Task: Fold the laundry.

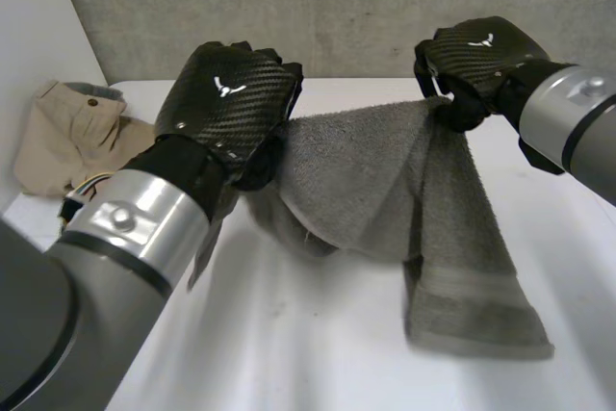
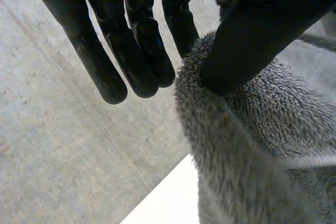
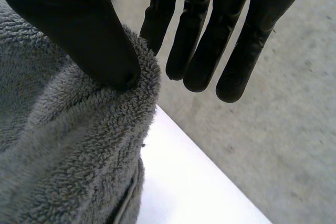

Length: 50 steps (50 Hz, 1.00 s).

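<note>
A grey towel hangs above the white table, stretched between my two hands. One folded end droops down onto the table below the right hand. My left hand holds the towel's upper edge at one end. In the left wrist view its thumb pinches the towel against a straight finger, and the other fingers stand free. My right hand grips the other end of the upper edge. There its thumb presses the towel against a finger.
A beige garment with a button lies crumpled at the table's far left, against the wall. A grey concrete wall runs behind the table's far edge. Bare white tabletop lies under and in front of the towel.
</note>
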{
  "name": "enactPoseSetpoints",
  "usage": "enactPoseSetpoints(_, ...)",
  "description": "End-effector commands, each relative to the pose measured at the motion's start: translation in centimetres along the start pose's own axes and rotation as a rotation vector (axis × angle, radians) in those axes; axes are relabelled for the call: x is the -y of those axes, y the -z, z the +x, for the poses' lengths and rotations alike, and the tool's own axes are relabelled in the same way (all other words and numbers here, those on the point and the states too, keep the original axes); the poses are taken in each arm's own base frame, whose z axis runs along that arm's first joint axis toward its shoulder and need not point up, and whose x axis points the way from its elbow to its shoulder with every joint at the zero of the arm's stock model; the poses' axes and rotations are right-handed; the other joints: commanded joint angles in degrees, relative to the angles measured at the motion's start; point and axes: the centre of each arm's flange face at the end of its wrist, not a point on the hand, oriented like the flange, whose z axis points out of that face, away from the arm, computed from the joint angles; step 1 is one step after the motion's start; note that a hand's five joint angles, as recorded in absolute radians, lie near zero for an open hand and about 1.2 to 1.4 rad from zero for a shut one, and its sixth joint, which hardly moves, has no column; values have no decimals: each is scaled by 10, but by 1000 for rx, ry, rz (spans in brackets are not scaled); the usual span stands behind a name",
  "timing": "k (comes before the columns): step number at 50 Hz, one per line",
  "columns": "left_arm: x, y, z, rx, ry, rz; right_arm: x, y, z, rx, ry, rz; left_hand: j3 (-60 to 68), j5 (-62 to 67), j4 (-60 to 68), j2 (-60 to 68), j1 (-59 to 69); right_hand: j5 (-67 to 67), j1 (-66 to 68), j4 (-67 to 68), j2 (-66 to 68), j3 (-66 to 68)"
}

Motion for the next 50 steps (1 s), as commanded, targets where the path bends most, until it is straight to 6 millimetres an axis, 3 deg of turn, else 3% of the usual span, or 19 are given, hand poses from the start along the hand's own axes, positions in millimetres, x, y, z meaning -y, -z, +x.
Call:
enactPoseSetpoints(1, -37, 4, 8, -39, 27, -167, -29, -51, -16, 117, 23, -26, 119, 153, 114, 116, 144, 132, 242, 121, 133, 125)
enactPoseSetpoints(2, -42, 3, 9, -41, 26, -183, -36, -63, -25, 140, 33, -27, 119, 153, 114, 116, 144, 71, 181, 60, 72, 64)
enactPoseSetpoints(6, -69, -8, 4, -17, 18, -267, -62, -93, -35, 129, 71, -72, 119, 153, 114, 116, 144, -456, -346, -467, -455, -463)
enactPoseSetpoints(8, -85, -16, -5, 13, 17, -311, -69, -102, -31, 65, 99, -99, 119, 153, 114, 116, 144, -568, -458, -579, -567, -575)
enactPoseSetpoints(11, -104, -24, -16, 48, 18, -360, -64, -101, -17, -95, 149, -158, 119, 153, 114, 116, 144, -568, -458, -579, -567, -575)
enactPoseSetpoints(13, -108, -26, -21, 62, 21, -369, -59, -89, -11, -158, 146, -201, 119, 153, 114, 116, 144, -568, -458, -579, -567, -575)
enactPoseSetpoints(20, -117, -33, -38, 118, 23, -373, -61, -34, -27, -45, 122, -280, 119, 153, 114, 116, 144, -568, -458, -579, -567, -575)
enactPoseSetpoints(25, -122, -34, -41, 128, 22, -377, -93, 9, -58, 103, -5, -387, 119, 153, 114, 116, 144, -568, -458, -579, -567, -575)
enactPoseSetpoints(29, -126, -34, -40, 126, 17, -380, -118, 24, -73, 124, -126, -433, 119, 153, 114, 116, 144, -566, -455, -576, -564, -572)
enactPoseSetpoints(32, -127, -33, -39, 124, 18, -386, -134, 29, -80, 107, -194, -421, 119, 153, 114, 116, 144, -554, -444, -565, -552, -561)
enactPoseSetpoints(43, -128, -33, -40, 124, 18, -386, -163, 21, -92, 68, -236, -368, 119, 153, 114, 116, 144, -507, -397, -518, -505, -514)
enactPoseSetpoints(50, -128, -31, -41, 128, 18, -390, -177, 3, -84, -35, -185, -332, 119, 153, 114, 116, 144, -250, -140, -261, -248, -256)
